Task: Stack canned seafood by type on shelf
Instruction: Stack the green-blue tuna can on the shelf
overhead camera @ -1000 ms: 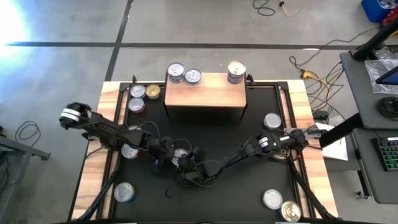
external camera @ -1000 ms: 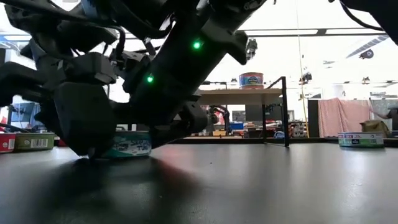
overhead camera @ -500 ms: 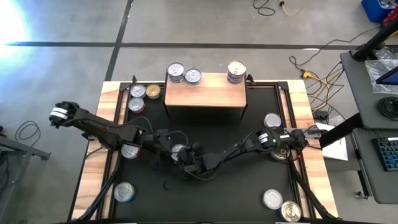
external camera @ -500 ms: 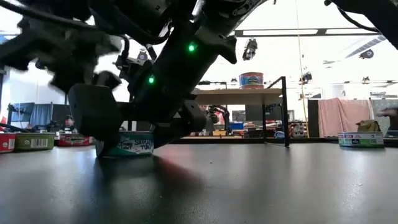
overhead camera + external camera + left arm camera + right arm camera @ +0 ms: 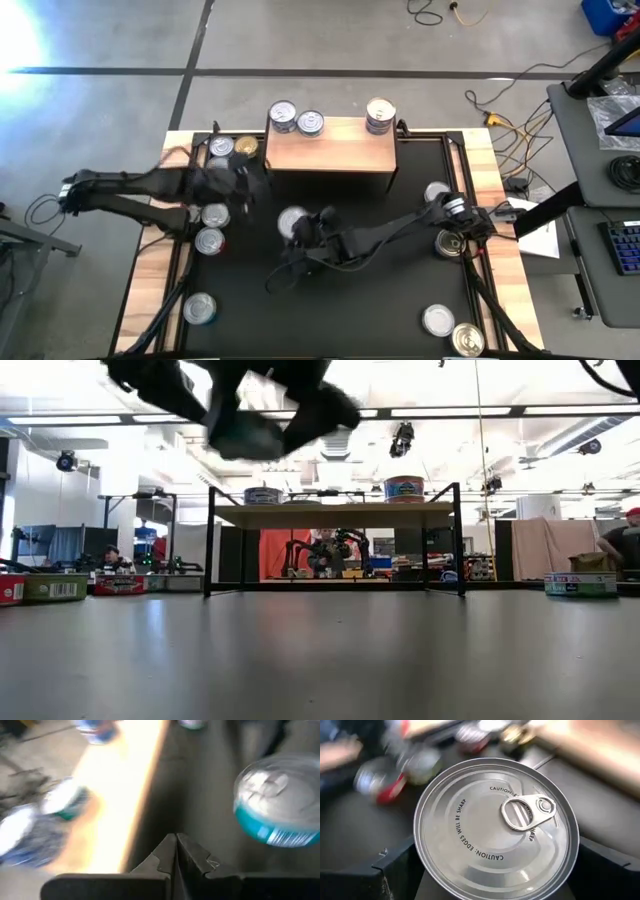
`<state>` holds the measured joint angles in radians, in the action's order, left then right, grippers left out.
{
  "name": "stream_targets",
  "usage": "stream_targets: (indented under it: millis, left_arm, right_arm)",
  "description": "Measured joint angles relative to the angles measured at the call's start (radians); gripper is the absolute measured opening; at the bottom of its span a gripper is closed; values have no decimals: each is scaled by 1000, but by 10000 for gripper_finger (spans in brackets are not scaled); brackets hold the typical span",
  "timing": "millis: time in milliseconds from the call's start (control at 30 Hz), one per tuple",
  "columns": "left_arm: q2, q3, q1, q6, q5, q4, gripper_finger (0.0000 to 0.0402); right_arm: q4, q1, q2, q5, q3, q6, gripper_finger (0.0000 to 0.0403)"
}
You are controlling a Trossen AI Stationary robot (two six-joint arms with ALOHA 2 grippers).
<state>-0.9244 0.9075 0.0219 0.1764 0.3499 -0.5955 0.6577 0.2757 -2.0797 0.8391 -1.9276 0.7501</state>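
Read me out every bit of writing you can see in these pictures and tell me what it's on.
"CAUTION: EDGES WILL BE SHARP": around the silver lid of the tin between the right gripper's jaws.
A second "CAUTION…": partly hidden by that lid's pull tab.
Teal tin's side label: too blurred.
Labels on the tins on the shelf: too small.

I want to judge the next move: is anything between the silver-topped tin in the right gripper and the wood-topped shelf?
Nothing visible blocks it. The right gripper holds the silver-topped round tin above bare black mat, with the light wood-topped shelf just beyond; the shelf's middle top is free.
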Motion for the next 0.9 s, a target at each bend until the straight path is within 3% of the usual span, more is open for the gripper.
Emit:
stream_targets:
  millis: [167,267,500,667,900]
  left_arm:
    - [60,-2,161,-27,-170,5,1]
    - [84,-2,205,-74,-279,19,1]
    - [134,-3,208,-128,-385,2,1]
    - [154,-3,207,-166,-398,0,1]
    - [123,-4,210,-246,-301,32,1]
  right_arm:
    - [20,-62,82,132,-27,101,379]
    - [21,-123,82,123,-69,79,379]
    - [27,-265,67,57,-146,4,378]
    - [123,-350,67,37,-151,8,378]
    - [156,-436,67,-32,-157,-101,378]
